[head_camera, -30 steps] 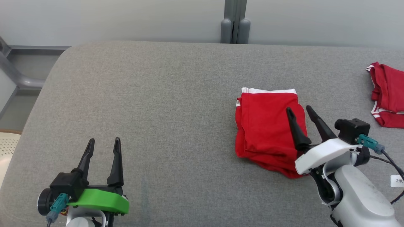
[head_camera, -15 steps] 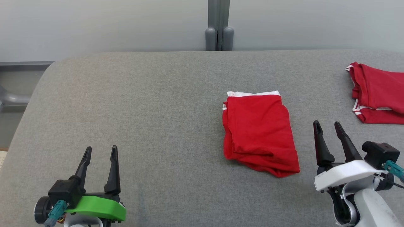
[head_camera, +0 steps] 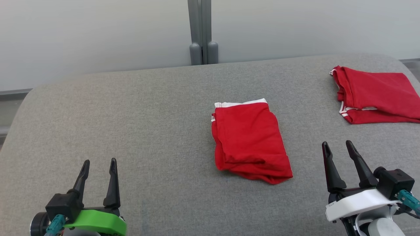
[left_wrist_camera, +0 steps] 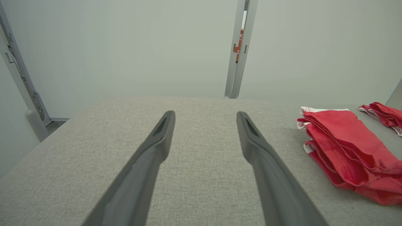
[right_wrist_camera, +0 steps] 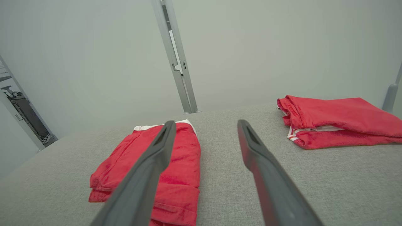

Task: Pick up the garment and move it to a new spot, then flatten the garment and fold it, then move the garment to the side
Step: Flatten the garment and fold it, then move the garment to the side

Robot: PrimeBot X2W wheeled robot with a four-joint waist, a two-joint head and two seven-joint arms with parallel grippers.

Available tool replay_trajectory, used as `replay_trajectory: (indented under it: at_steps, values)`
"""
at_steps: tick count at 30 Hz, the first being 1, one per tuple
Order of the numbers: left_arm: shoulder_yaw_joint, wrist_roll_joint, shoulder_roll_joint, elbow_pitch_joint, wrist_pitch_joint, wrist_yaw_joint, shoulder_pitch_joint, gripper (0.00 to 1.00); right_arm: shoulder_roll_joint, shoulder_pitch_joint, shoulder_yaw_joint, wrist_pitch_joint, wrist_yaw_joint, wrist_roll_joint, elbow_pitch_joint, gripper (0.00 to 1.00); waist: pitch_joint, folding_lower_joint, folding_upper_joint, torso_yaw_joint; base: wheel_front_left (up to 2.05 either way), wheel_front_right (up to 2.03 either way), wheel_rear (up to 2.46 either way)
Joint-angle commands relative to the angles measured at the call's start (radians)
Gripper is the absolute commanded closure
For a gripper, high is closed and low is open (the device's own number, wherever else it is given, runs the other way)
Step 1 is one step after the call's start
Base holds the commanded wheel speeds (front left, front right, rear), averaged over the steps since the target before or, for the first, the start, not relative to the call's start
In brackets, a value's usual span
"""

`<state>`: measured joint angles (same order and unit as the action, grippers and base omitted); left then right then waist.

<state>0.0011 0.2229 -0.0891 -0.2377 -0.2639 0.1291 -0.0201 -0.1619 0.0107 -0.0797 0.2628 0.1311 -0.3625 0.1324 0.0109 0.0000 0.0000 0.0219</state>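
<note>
Nearest the robot, at the near left of the grey padded table, the left gripper hovers over bare surface on its green mount, its two dark fingers pointing toward the far edge. Its jaws stand wide apart with nothing between them. At the near right, the right gripper on its white mount points the same way, and its jaws are just as wide and just as empty. Neither gripper touches any fabric.

A little farther out, between the two grippers and nearer the right one, lies the folded red garment. It rests flat around the middle of the table, folded into a rough rectangle. A white band runs along its far edge, the stacked layers show at its left side, and its near right corner is slightly rumpled. In the right wrist view it lies just ahead of that gripper's fingers and to their left, apart from them.

Farther still, at the far right of the table, a second red garment lies folded, with white trim at its left edge, well apart from the first. Beyond the table's far edge a grey post stands against a pale wall.
</note>
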Motion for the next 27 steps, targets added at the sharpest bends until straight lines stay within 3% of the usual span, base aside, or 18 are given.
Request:
replay_trajectory:
  at_steps: [1,27]
  values:
    - [0.006,-0.013,-0.009,-0.002,0.000,0.003,0.016,0.00,0.004,-0.016,0.006,0.002,-0.001,0.011,-0.011,0.00,0.006,0.0000,0.0000,-0.009,0.00,0.00,0.00]
    - [0.010,-0.020,-0.020,-0.011,0.000,0.003,0.003,0.00,0.027,-0.035,0.004,0.002,-0.001,0.047,-0.026,0.00,0.009,0.0000,0.0000,-0.005,0.00,0.00,0.00]
